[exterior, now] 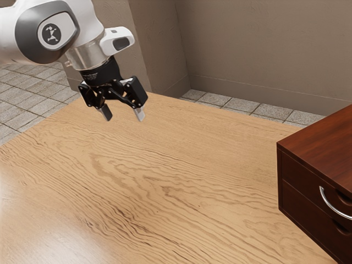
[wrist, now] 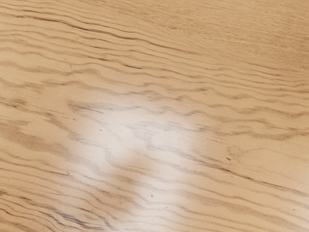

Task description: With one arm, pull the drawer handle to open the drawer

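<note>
Our gripper [exterior: 123, 116] hangs wide, well apart from the drawer [exterior: 302, 179].
Its rigid metal handle [exterior: 331, 204] looks slippery; we'd grasp mid-bar.

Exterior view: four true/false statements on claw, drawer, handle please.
1. The claw is open and holds nothing. True.
2. The claw grips the handle. False: it hangs above the table, well apart from the handle, toward the exterior view's left.
3. The drawer is pulled out. False: its front sits flush with the cabinet.
4. The handle is a curved silver bar. True.
</note>
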You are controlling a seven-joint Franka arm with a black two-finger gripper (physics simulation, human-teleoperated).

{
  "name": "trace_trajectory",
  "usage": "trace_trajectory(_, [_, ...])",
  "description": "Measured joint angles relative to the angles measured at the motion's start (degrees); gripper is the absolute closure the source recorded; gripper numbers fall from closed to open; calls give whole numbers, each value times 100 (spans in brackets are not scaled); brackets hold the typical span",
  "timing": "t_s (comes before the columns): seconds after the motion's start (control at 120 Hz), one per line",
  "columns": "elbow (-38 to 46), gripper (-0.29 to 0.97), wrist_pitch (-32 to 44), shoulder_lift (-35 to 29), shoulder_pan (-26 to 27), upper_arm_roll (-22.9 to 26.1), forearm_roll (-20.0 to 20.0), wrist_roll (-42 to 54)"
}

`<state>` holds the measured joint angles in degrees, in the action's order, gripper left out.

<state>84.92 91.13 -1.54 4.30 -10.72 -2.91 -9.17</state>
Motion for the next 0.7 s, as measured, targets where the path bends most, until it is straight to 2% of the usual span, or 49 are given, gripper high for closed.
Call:
trace_trajectory(0.2, [-36,0,-7,2,5,1,-9,-1])
trace_trajectory(0.3, [-988,0,-311,-8,-49,62,15,-108])
trace_trajectory(0.425, [-1437,0,-638,-38,-749,938,101,-497])
trace_trajectory(0.483, [-1469,0,-700,-19,-881,1372,123,-772])
trace_trajectory(0.625, [-1381,0,-747,17,-495,2137,115,-1636])
trace_trajectory(0.7, [-1283,0,-772,44,-24,2349,76,-2096])
